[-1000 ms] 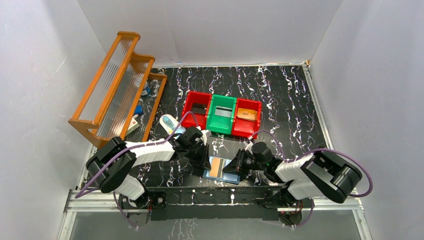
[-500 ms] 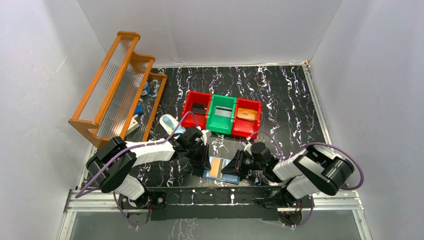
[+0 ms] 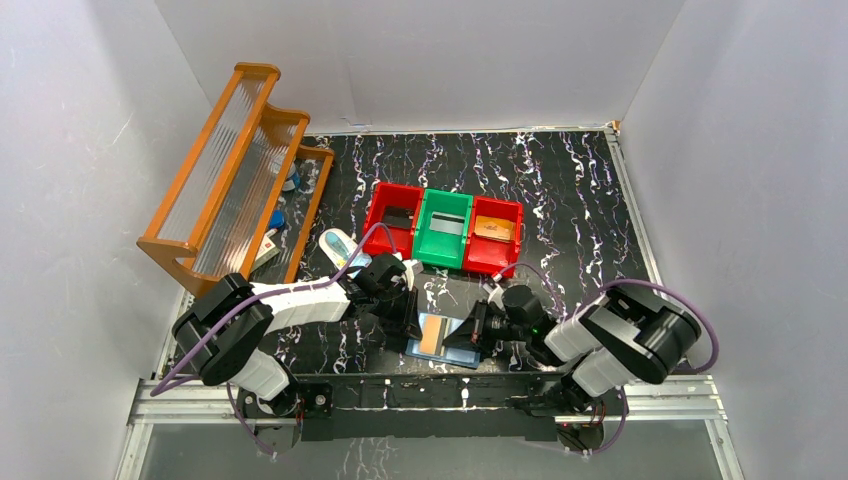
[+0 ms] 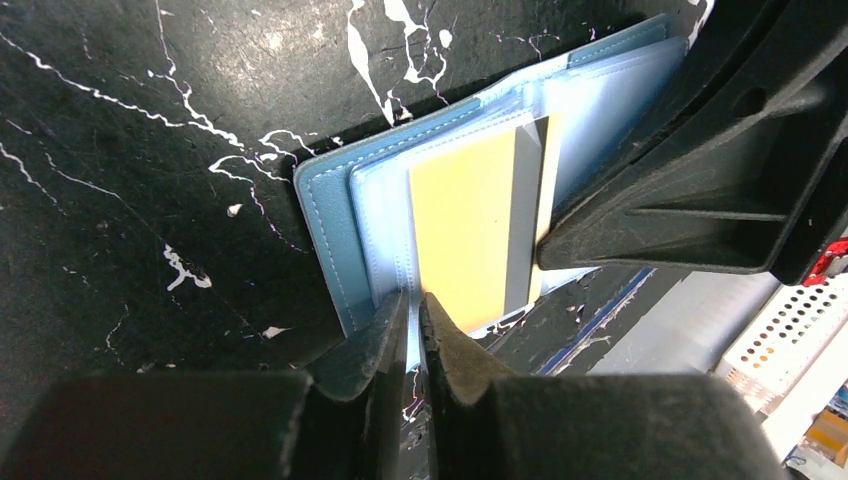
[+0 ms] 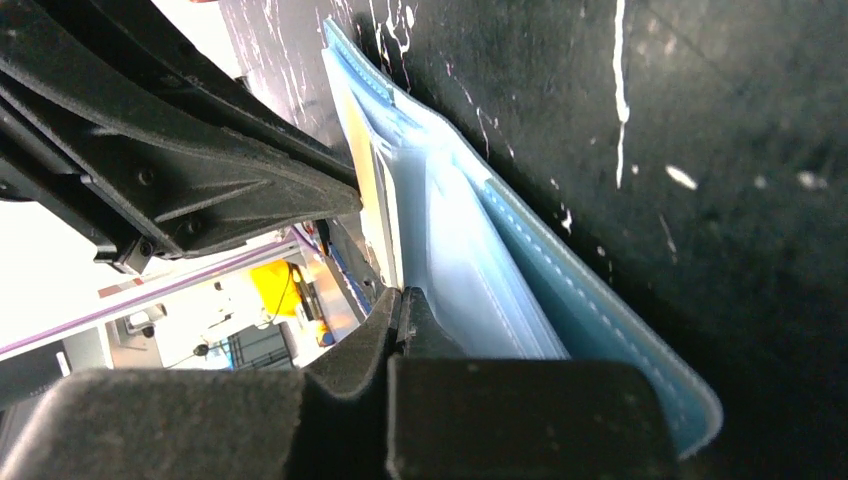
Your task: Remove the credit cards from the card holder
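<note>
Marbled table [image 3: 560, 200] bears the card holder [image 4: 330, 220], left hand [image 4: 412, 300] pinching its edge, right hand [image 5: 402, 300] closed alongside

The blue card holder [image 3: 457, 352] lies open at the bench's [image 3: 580, 220] near edge; a tan-orange card [image 3: 432, 337] with a grey stripe sits in its clear pocket.

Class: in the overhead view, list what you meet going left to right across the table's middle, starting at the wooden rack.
wooden rack → white-and-blue oval case → left red bin → green bin → right red bin
</note>
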`<act>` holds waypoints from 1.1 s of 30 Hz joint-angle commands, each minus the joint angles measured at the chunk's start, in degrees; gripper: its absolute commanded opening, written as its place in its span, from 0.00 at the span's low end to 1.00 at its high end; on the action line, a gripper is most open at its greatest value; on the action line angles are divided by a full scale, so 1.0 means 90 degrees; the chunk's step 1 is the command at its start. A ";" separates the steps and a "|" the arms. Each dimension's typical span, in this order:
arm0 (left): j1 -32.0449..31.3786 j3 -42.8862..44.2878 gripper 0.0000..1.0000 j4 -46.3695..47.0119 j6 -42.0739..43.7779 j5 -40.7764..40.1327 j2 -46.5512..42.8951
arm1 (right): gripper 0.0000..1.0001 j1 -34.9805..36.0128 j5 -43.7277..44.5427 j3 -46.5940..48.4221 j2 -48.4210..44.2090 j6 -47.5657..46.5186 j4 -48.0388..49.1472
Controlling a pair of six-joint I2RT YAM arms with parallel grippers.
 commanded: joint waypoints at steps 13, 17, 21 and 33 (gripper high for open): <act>-0.0132 -0.0252 0.09 -0.0794 0.0280 -0.1082 0.0372 | 0.00 -0.0360 0.0389 -0.0207 -0.1921 -0.0627 -0.2442; -0.0127 -0.0061 0.15 -0.1240 0.0284 -0.1327 -0.0049 | 0.00 -0.0426 0.0676 -0.0191 -0.2577 -0.0673 -0.3051; -0.0125 0.0289 0.32 -0.1562 0.0223 -0.1530 -0.0763 | 0.00 -0.0432 0.0825 -0.0101 -0.2800 -0.0778 -0.3325; -0.0270 0.0742 0.46 -0.0391 0.0380 0.0135 -0.0412 | 0.00 -0.0446 0.0472 0.0011 -0.1999 -0.0731 -0.2683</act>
